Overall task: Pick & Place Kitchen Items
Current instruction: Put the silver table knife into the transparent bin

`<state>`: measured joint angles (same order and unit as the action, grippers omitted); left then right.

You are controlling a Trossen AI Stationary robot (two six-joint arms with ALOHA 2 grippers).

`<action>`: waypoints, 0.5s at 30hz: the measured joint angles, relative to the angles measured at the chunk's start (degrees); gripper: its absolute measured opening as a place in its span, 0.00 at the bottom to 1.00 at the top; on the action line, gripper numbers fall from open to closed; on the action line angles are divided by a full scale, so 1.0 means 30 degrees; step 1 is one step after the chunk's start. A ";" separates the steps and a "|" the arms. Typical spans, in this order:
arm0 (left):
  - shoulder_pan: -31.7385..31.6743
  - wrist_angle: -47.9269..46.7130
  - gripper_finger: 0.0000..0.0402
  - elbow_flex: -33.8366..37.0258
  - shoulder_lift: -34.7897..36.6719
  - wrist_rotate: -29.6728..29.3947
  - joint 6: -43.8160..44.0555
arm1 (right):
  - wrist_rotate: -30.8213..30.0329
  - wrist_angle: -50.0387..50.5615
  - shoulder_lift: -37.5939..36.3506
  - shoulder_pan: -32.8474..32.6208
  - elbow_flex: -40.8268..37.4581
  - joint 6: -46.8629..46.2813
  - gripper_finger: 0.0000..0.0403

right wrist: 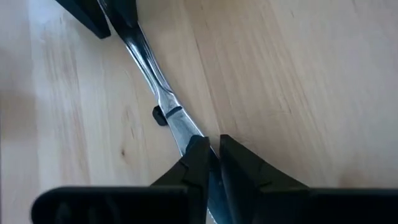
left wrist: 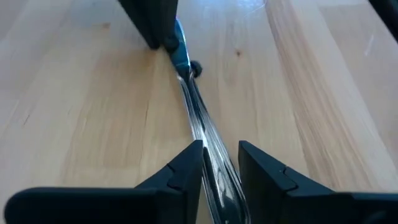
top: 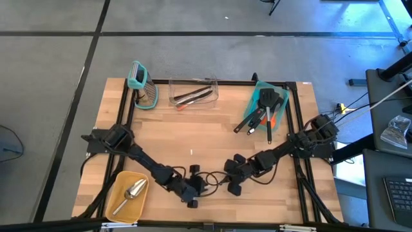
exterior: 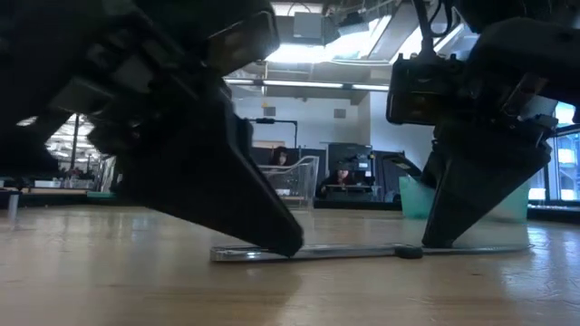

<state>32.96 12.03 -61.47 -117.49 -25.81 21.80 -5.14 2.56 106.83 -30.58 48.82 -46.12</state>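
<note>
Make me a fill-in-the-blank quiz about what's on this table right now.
1. The silver scoop lies in the ____ tray.
2. Both grippers, left and right, straddle one thin ____ utensil.
3. That utensil lies flat on the ____ table.
4. The black turners sit in the ____ bin.

Missing words: yellow; metal; wooden; teal

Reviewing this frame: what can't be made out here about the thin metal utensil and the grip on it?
- Thin shiny metal utensil: ends visible past the gripper fingers in the low view; its type is unclear.
- High view: left gripper and right gripper cover it.
- Low view: dark fingers blur the contact.
- Items in the clear tray and teal bin: too small to count.
</note>
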 joint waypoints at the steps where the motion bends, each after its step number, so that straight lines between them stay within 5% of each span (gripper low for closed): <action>1: 0.0098 -0.0234 0.25 -0.0001 0.0000 -0.0200 0.0267 | 0.0141 -0.0029 0.0000 0.0044 0.0000 -0.0090 0.11; 15: 0.0777 -0.1216 0.30 -0.0198 -0.1484 -0.1207 0.2995 | 0.0391 -0.0143 0.0000 0.0113 0.0000 -0.0347 0.11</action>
<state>35.29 8.38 -62.06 -121.95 -29.43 30.79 -3.97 2.13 106.83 -30.24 48.82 -47.16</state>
